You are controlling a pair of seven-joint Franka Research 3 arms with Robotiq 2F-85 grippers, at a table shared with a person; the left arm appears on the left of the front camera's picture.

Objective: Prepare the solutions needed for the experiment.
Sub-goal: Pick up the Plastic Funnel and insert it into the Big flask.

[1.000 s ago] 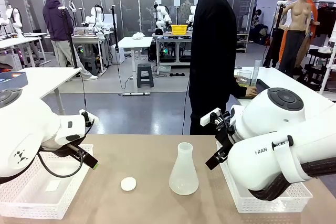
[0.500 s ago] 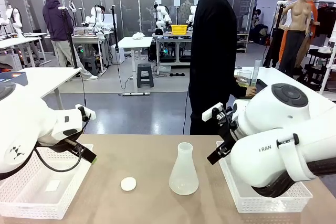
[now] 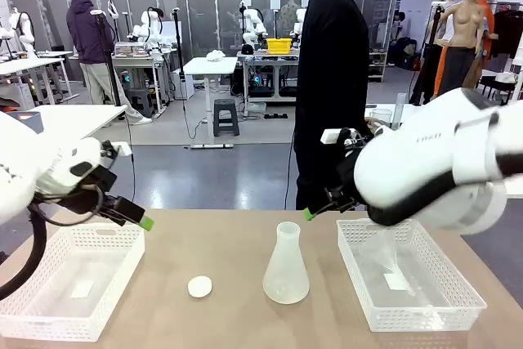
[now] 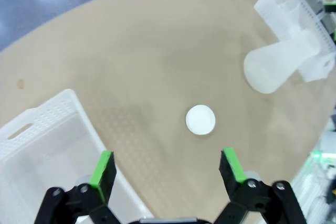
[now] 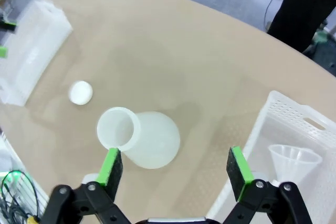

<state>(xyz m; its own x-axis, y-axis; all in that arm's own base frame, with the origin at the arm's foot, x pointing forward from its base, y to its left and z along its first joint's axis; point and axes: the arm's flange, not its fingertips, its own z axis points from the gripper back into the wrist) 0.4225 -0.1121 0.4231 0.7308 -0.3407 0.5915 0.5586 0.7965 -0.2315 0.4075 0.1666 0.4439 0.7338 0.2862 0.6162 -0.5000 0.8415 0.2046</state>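
Both claws are spread wide with nothing in them. The left claw [image 4: 167, 162] hangs over the tabletop [image 4: 157, 51], with the little white disc [image 4: 200, 119] below its fingers and a white basket [image 4: 47, 145] off to one side. The right claw [image 5: 174, 162] hovers above the frosted flask [image 5: 142, 140] and isn't touching it. The solutions [image 3: 381, 120] — a bit of pale yellow-green liquid in a clear beaker — sit back beside the person [image 3: 331, 79], well apart from both claws.

On the table [image 3: 225, 239] a flask [image 3: 286, 274] stands mid-way, with a disc [image 3: 199, 286] near its left. The left basket [image 3: 49, 326] and right basket [image 3: 425, 316] flank them; a funnel [image 5: 294, 159] lies in the right one.
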